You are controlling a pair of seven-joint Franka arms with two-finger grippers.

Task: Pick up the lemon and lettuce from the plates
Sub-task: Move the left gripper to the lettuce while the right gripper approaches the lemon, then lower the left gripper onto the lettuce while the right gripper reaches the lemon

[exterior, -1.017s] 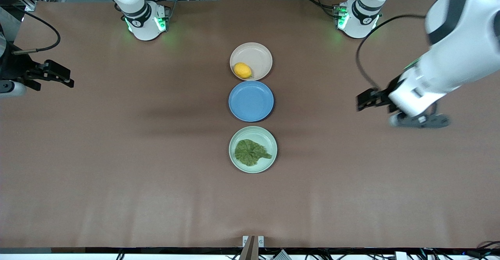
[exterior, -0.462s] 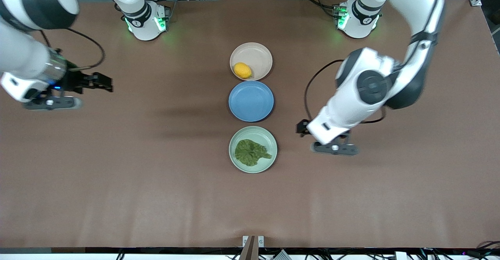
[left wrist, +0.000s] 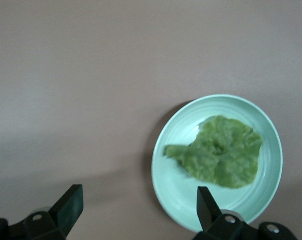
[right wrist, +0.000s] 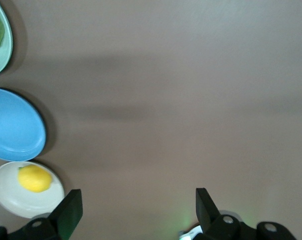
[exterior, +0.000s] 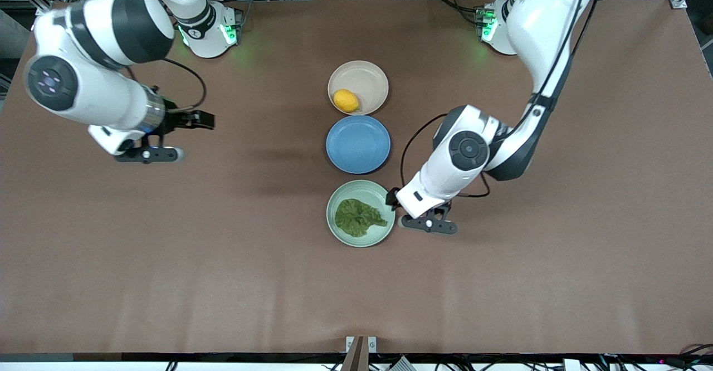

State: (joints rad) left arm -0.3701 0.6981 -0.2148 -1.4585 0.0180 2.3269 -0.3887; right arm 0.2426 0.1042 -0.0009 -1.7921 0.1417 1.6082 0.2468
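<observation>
The yellow lemon (exterior: 346, 100) lies on the beige plate (exterior: 370, 77), the plate nearest the robots' bases. The dark green lettuce (exterior: 358, 217) lies flat on the mint plate (exterior: 334, 232), the plate nearest the front camera. My left gripper (exterior: 393, 197) is open and empty over the mint plate's rim at the left arm's end. The left wrist view shows it (left wrist: 138, 210) with the lettuce (left wrist: 222, 157) and mint plate (left wrist: 166, 185). My right gripper (exterior: 205, 119) is open and empty over bare table toward the right arm's end. The right wrist view shows it (right wrist: 136, 207) with the lemon (right wrist: 35, 178).
An empty blue plate (exterior: 357, 143) sits between the beige and mint plates, so the three form a line down the table's middle. It also shows in the right wrist view (right wrist: 16, 125). Brown table (exterior: 223, 259) surrounds the plates.
Both arms have swung in from the table's ends toward the plates. The left gripper has come to the mint plate's rim. The right gripper has moved partway toward the middle.
</observation>
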